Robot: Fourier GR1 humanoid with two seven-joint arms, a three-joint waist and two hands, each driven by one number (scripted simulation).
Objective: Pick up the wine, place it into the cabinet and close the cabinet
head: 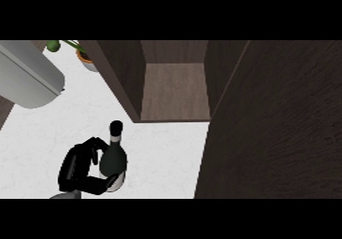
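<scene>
The wine bottle (pixel 114 154) is dark green with a black top and a pale band on its neck. It is held tilted over the white counter (pixel 163 149), just in front of the open cabinet (pixel 175 91). My left hand (pixel 78 168) is beside the bottle on its left, with fingers round the far side and thumb round the base. The cabinet's inside is a bare wooden shelf. Its dark door (pixel 277 130) stands open and fills the right side of the view. The right hand does not show.
A grey rounded appliance (pixel 25 74) lies at the back left. A potted plant (pixel 84 53) stands by the cabinet's left wall (pixel 122 79). The open door borders the counter on the right.
</scene>
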